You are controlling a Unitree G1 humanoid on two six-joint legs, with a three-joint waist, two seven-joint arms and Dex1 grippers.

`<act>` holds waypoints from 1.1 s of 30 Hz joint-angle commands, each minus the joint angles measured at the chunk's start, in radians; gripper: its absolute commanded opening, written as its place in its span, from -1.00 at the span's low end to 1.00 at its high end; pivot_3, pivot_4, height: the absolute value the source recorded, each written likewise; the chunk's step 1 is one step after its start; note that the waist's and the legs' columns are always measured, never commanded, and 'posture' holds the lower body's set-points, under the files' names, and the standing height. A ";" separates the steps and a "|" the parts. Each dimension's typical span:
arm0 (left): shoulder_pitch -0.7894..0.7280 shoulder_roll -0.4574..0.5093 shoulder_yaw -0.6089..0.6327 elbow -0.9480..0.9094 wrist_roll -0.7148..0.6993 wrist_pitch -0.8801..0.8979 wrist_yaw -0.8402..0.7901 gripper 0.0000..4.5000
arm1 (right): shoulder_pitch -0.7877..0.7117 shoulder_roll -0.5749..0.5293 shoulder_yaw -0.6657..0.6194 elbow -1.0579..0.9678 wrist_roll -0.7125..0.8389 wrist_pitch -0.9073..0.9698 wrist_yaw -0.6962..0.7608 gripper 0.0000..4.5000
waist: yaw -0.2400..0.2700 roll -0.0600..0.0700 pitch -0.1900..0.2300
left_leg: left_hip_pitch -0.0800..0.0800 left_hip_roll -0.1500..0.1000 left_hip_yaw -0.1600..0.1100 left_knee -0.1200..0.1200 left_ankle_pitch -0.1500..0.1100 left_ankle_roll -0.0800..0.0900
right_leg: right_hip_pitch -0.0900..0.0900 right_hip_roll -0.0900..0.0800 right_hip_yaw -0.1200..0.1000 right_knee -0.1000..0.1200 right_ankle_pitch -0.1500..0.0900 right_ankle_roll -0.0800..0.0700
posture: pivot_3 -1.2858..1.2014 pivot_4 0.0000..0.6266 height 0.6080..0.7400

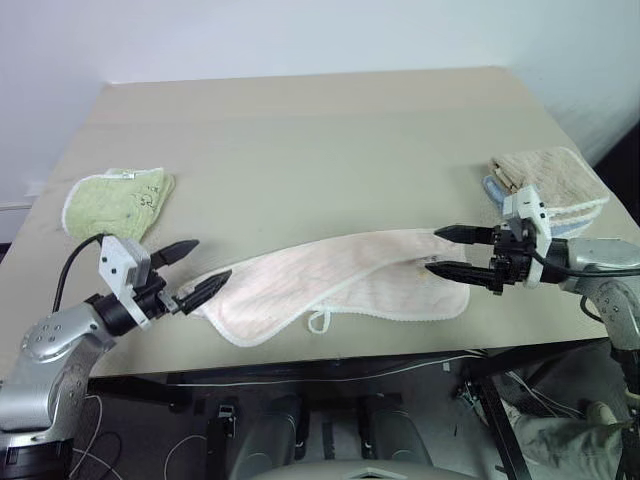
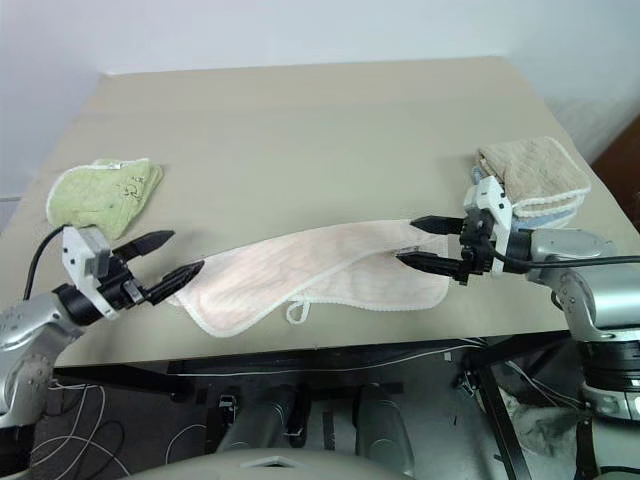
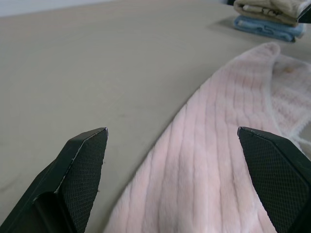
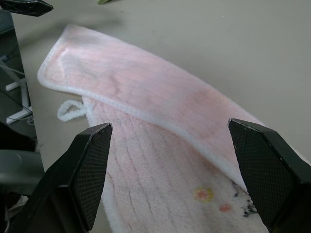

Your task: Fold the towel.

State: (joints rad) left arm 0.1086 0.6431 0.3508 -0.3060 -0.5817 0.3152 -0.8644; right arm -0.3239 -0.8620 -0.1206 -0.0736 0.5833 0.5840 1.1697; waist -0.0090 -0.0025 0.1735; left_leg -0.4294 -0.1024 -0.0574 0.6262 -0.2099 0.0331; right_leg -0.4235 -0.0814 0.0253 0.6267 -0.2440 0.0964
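A beige table with a matte top stands against a plain white wall. Beneath its near edge run dark metal frame members and loose cables (white and black), under even, diffuse lighting.

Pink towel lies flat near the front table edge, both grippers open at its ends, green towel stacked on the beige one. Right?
Not quite. The green towel lies alone at the table's left side; the beige towel sits on a blue one at the right, as the left eye view shows. The pink towel, left gripper and right gripper are as stated.
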 commanded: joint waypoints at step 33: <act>-0.081 -0.033 -0.076 0.017 0.055 -0.100 0.000 1.00 | -0.246 -0.067 0.114 0.508 -0.473 -0.507 -0.087 0.79 | -0.002 0.001 0.000 | 0.000 0.000 0.001 0.001 0.000 0.000 | 0.000 0.001 0.000 0.001 0.000 0.000 | 0.03 -0.52 1.00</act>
State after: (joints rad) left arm 0.0347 0.6068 0.2597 -0.2763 -0.5299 0.2368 -0.8662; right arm -0.5454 -0.9294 -0.0046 0.4229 0.1257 0.1102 1.0943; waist -0.0106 -0.0017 0.1737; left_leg -0.4288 -0.1027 -0.0566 0.6270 -0.2099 0.0332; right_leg -0.4233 -0.0806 0.0250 0.6272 -0.2437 0.0968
